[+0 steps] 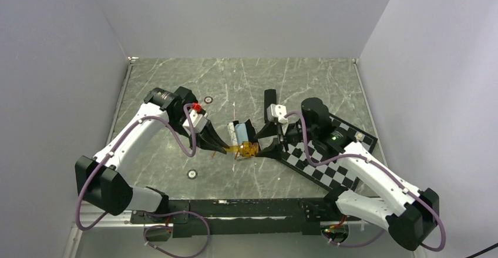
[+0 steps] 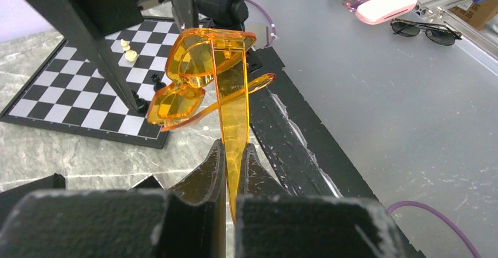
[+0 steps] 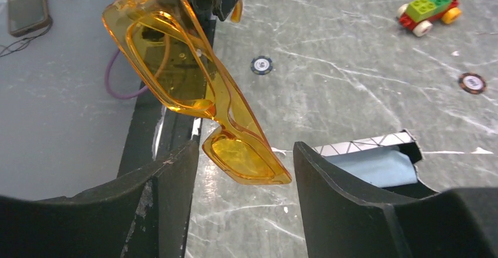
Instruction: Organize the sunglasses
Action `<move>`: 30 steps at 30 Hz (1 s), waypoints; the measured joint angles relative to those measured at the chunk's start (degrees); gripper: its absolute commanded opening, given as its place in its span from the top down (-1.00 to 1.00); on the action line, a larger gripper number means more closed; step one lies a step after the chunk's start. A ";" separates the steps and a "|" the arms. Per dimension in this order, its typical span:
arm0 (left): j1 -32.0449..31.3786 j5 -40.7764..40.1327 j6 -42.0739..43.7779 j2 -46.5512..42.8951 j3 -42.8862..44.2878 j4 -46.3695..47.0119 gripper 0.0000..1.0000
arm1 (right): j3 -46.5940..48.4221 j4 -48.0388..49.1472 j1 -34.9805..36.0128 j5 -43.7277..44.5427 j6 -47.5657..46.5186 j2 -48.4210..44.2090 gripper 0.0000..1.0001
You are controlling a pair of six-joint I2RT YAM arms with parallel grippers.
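Right wrist view: right claw [image 3: 244,152] is open, and the lower lens of the orange sunglasses [image 3: 194,81] hangs btwn its jaws, nearer the 9 o'clock one. The frame runs up twd 11 o'clock. Left claw [image 2: 234,152] is clamped on one temple arm, holding the pair off the worktop [image 3: 352,64]. Step, prob.: two-arm handover or fold. Next: right closes gently on the rim w/o twisting. Case [image 3: 376,167] lies open at 3 o'clock.
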 measured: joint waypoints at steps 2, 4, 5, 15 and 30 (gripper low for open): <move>-0.37 0.00 1.55 -0.04 0.28 -1.53 1.00 | 0.04 0.22 0.00 -1.68 -0.11 1.53 -0.28; -0.55 0.00 2.16 -0.04 0.55 -2.38 1.00 | 0.52 0.42 0.15 -3.34 -0.07 2.84 -0.28; -0.57 0.02 2.49 -0.04 0.66 -2.71 1.00 | 0.83 1.11 0.37 -4.28 0.00 3.67 -0.28; -0.50 1.40 2.58 2.54 4.44 -4.02 0.84 | 0.20 13.60 3.52 -5.68 8.17 6.32 0.52; 0.24 4.81 -0.04 7.91 8.24 -2.95 -0.99 | -10.97 49.00 4.42 6.69 37.77 9.05 1.00</move>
